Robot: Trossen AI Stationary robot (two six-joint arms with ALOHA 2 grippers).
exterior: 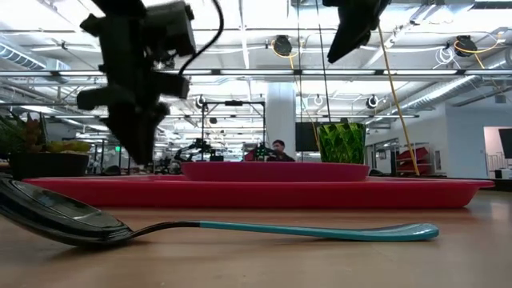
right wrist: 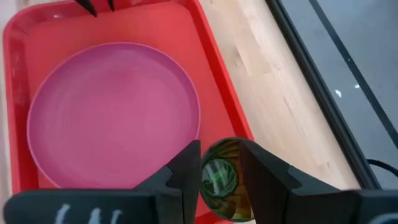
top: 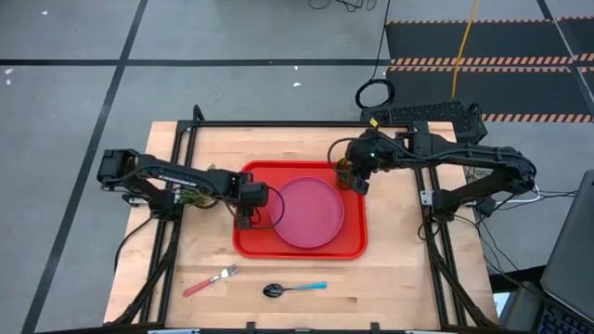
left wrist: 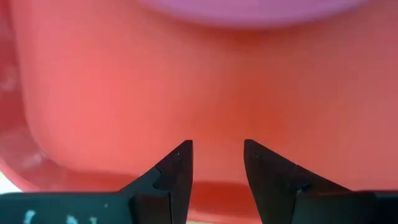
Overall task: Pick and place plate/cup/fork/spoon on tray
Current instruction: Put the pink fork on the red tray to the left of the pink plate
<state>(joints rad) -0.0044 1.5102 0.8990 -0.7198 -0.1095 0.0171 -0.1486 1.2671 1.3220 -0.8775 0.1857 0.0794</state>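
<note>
While both arms hang over the large red rectangular plastic tray (top: 251, 243), the fork and spoon lie on the wooden table (top: 390, 278) in front of it.

Nearest the front edge lie the small spoon with a dark metal bowl and light blue handle (top: 294, 289) and, beside it, the small fork with silver tines and a pink-red handle (top: 210, 280), both well clear of the tray. On the tray rests the round flat pink plastic plate (top: 308, 212). The left end effector (top: 247, 221) hovers over the tray's bare left part just beside the plate, fingers parted and holding nothing. At the tray's far right corner stands the small translucent dark green tumbler cup (right wrist: 221, 179); the right end effector (right wrist: 219, 163) sits above it, fingers spread well above the rim, not visibly pressing on it.
</note>
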